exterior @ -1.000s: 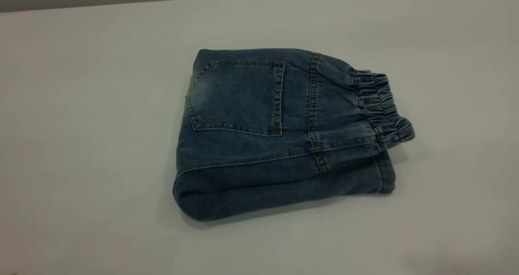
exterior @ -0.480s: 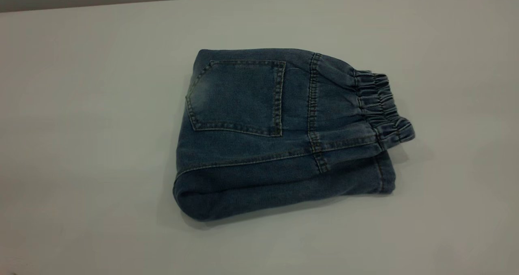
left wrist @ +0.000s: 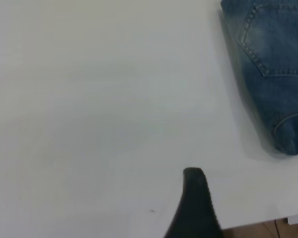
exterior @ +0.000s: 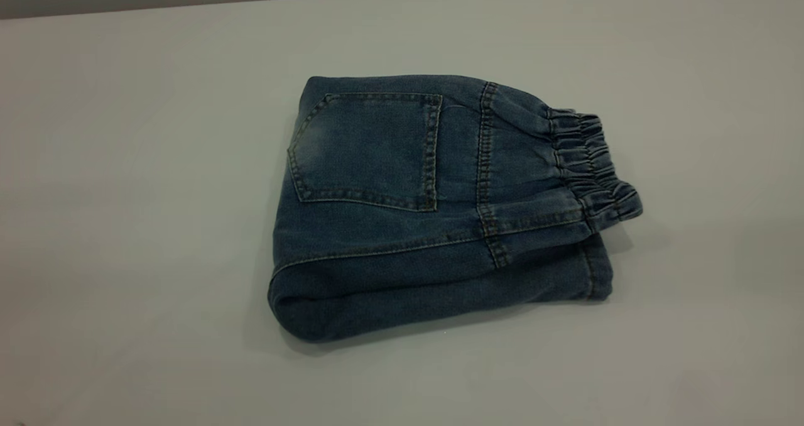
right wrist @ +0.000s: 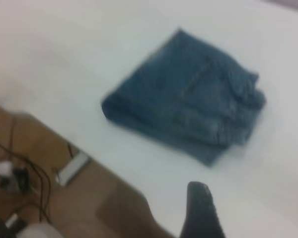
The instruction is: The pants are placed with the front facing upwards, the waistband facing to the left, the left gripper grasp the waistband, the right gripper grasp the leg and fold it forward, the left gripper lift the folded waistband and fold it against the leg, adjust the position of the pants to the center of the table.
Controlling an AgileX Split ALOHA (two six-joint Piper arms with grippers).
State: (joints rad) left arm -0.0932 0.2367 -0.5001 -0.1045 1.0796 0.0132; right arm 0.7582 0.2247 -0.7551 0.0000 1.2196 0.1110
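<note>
Faded blue pants (exterior: 402, 225), orange stitching

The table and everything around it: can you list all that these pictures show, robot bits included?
pants: one, blue denim, folded into a compact bundle near the middle of the table, patch pocket on top
waistband: one, darker blue, gathered, at the bundle's right end in the exterior view
table: one, white to light grey, under the pants
floor: brown, beyond the table's edge in the right wrist view
cables: several, dark, lying on the floor
left gripper: one black fingertip showing, off to the side, apart from the pants
right gripper: one black fingertip showing, away from the pants
</note>
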